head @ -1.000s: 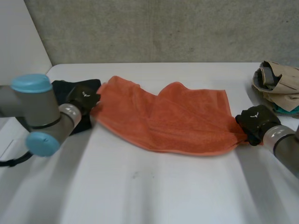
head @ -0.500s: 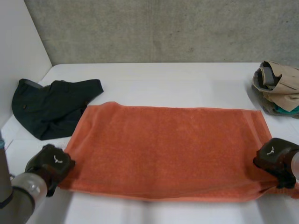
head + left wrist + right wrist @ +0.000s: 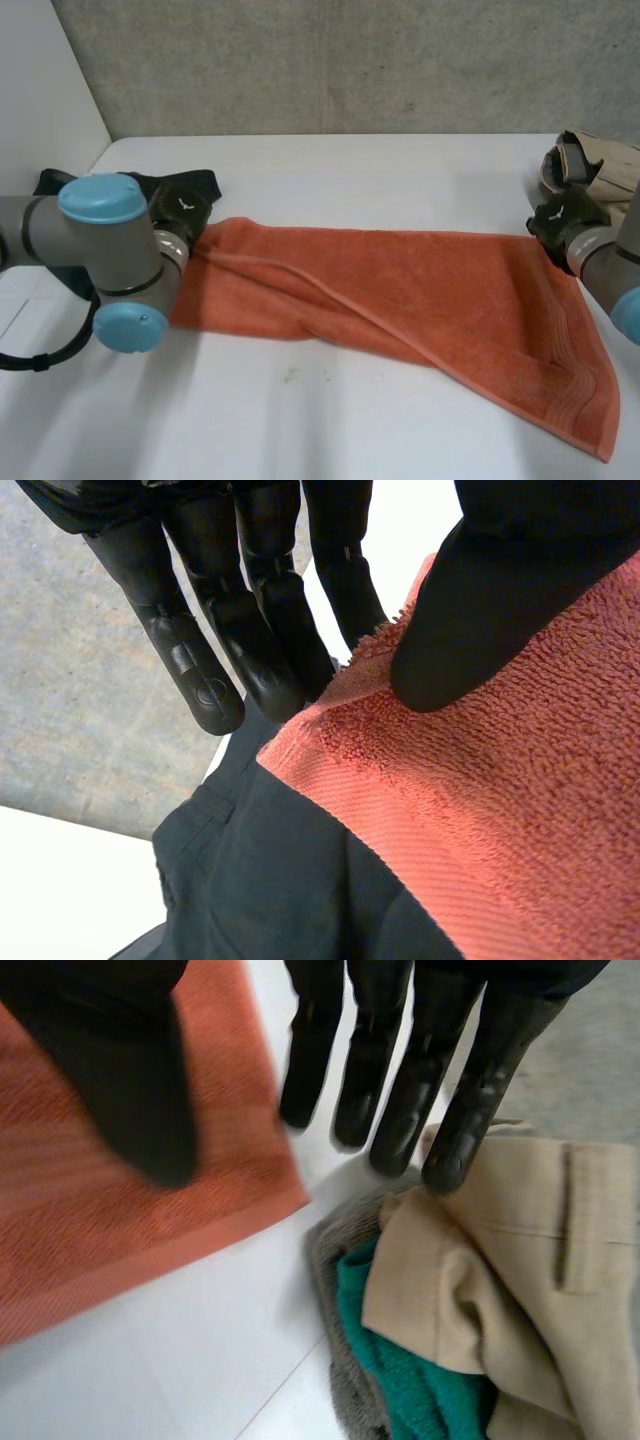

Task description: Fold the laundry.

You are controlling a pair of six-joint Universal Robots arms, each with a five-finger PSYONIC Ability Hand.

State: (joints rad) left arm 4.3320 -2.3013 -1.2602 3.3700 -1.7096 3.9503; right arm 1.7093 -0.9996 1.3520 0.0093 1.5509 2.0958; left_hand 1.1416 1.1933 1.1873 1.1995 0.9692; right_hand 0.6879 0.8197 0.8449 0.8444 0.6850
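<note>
Orange terry, soft and loopy, is what I am working with. The towel lies across the middle of the counter, spread from one arm to the other. A loose diagonal ridge runs through it, and its near right corner trails toward the counter's front edge. I judge it light and limp, with no stiffness to keep a crease, so it will sag and bunch wherever it is unsupported. The pile should give decent grip. The flat woven band along the short end looks smoother and firmer, and I would take hold at its corners, one per hand, with the edge taut between them.

My left hand is at the far left corner. In its wrist view the thumb bears down on the corner and the fingers lie straight against the other side, so the cloth is pinched. My right hand sits at the far right corner with straight, spread fingers. Its thumb is above the cloth and it grips nothing that I can see, the corner lying flat on the counter.

Under the towel's left corner lies a dark garment, smooth-woven, with a stitched band. Just beside the right hand's fingertips is a pile of clothes in beige twill, teal knit and something grey and fuzzy.
</note>
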